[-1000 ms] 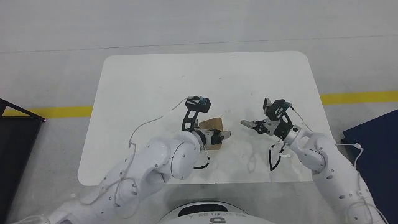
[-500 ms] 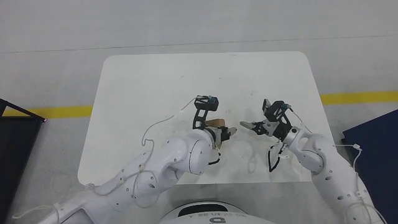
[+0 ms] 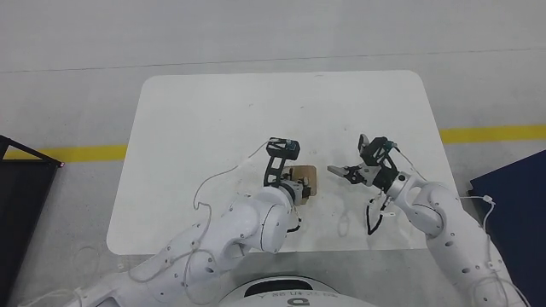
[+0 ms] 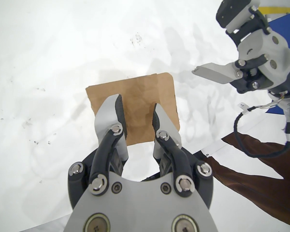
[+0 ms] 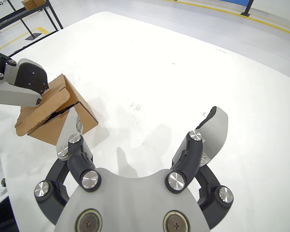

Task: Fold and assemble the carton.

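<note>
A small brown carton (image 3: 305, 176) sits near the table's middle front, its top flaps (image 5: 53, 98) partly folded down with a gap at one edge. My left gripper (image 4: 136, 103) is open right above it, and one of its fingers (image 5: 29, 80) presses on the top flap. In the left wrist view the flat top of the carton (image 4: 147, 85) lies under both fingertips. My right gripper (image 5: 145, 114) is open and holds nothing, a short way to the right of the carton (image 5: 87, 118). The right gripper (image 3: 341, 172) points past the carton, apart from it.
The white table (image 3: 213, 119) has bare room on all sides of the carton. A black frame (image 3: 17, 158) stands off the table's left edge and a blue panel (image 3: 520, 188) off its right. A black cable (image 4: 241, 136) hangs from the right arm.
My left gripper has swung to the right and now sits over the carton, which lies flatter and slightly further right. The right gripper has barely shifted.
</note>
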Action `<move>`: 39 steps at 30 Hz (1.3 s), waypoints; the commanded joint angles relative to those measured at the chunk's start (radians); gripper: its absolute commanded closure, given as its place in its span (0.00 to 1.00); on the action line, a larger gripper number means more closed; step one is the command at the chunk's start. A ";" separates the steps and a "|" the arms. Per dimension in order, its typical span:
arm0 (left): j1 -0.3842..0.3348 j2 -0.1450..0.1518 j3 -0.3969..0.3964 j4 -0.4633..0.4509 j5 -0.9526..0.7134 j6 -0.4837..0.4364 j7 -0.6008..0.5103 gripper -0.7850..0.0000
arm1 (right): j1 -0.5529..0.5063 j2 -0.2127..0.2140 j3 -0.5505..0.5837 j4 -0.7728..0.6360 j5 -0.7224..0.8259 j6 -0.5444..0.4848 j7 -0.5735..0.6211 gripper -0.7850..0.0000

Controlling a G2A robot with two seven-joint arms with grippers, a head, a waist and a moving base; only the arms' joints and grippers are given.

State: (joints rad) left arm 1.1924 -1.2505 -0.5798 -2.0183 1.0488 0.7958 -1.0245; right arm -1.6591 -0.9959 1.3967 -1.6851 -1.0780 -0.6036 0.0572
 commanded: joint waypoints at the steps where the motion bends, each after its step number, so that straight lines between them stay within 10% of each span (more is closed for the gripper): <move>1: 0.011 -0.002 -0.004 -0.014 0.014 -0.017 -0.017 0.00 | 0.000 0.000 -0.002 -0.003 -0.001 0.001 0.004 0.00; 27: 0.128 -0.143 -0.104 0.040 0.371 -0.167 -0.167 0.02 | 0.033 -0.007 -0.040 0.014 -0.014 0.001 0.033 0.00; 32: 0.189 -0.193 -0.151 0.022 0.482 -0.225 -0.225 0.54 | 0.033 -0.007 -0.029 0.018 0.004 0.003 0.034 0.00; 39: 0.253 -0.270 -0.202 0.002 0.630 -0.292 -0.292 0.90 | 0.032 -0.007 -0.020 0.020 0.017 0.001 0.038 0.00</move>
State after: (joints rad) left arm 1.4393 -1.5116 -0.7771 -2.0153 1.6621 0.5101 -1.3103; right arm -1.6268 -1.0026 1.3764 -1.6651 -1.0619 -0.6024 0.0953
